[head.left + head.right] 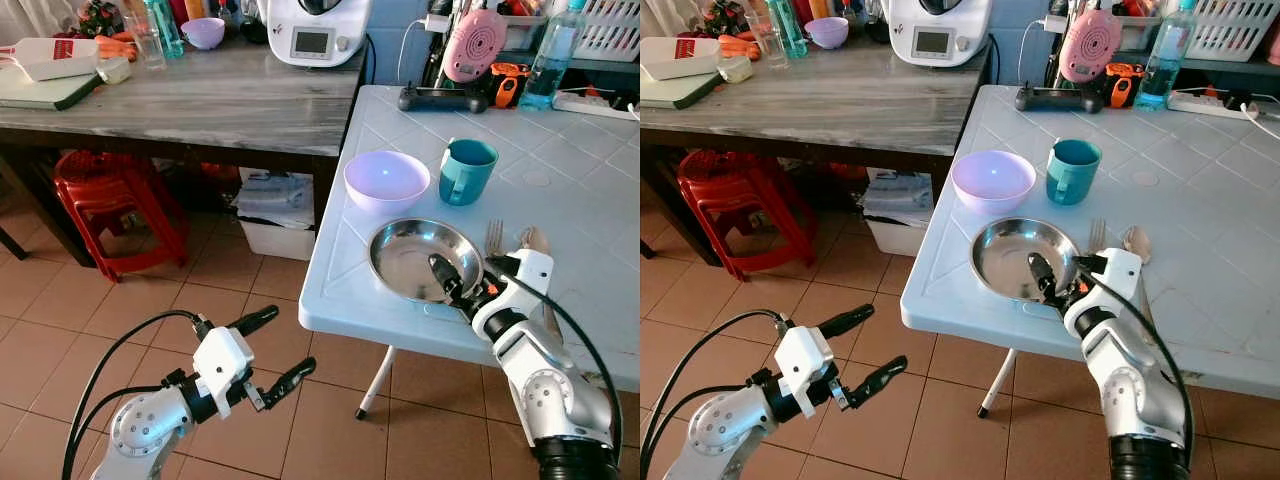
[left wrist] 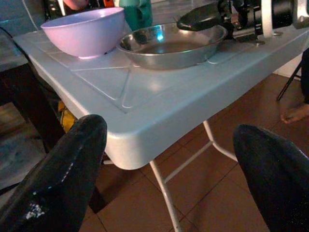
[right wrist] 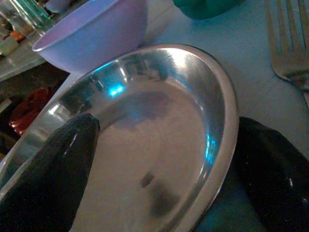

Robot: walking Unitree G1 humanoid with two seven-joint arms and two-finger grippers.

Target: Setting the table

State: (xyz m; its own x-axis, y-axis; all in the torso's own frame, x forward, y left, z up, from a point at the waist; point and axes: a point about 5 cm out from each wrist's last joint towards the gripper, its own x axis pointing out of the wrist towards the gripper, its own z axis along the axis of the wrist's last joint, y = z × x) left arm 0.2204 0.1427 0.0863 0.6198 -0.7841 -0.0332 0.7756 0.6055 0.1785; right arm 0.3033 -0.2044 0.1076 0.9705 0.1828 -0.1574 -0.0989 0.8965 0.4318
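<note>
The right hand [image 1: 462, 287] is straddling the near rim of the steel plate [image 1: 405, 255] on the desk [image 1: 580, 190], fingers apart, probably to nudge it beside the fork [image 1: 493, 238], while the left hand [image 1: 270, 350] is idling, fingers spread.

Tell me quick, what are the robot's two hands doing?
Left gripper: open, holding nothing, off the table.
Right gripper: open, straddling the steel plate's rim, not clamped.

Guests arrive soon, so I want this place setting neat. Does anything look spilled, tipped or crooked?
Nothing stands out. The steel plate, purple bowl and teal cup sit upright and look dry, fork beside the plate. The right gripper straddles the plate's rim.
</note>
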